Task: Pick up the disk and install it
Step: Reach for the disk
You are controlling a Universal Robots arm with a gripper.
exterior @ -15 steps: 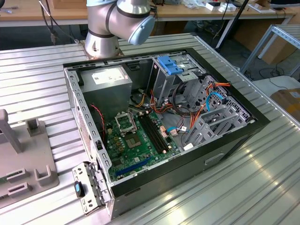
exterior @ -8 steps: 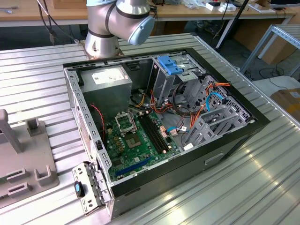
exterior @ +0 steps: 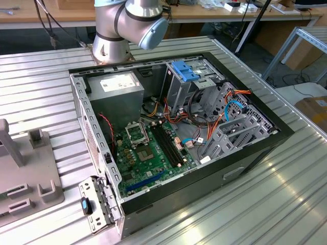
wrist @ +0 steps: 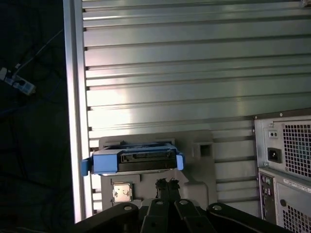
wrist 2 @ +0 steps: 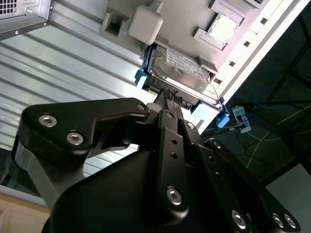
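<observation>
slatted table (exterior: 286, 204), open computer case (exterior: 250, 158), grey fixture (exterior: 30, 176)

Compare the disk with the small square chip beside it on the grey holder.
The disk is the larger, a dark slab with blue rails; the chip is a small silvery square with no blue. The disk stands proud of the grey holder; the chip lies flat and low. Both rest on that holder, apart from each other.

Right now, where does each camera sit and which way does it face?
Exterior view: high up, looking down into the open computer case; the arm shows at its base.
Second wrist view: behind the gripper, facing the disk on the grey fixture.
First wrist view: behind the gripper, facing the disk's edge and the table.
Both wrist views share gripper and disk.
</observation>
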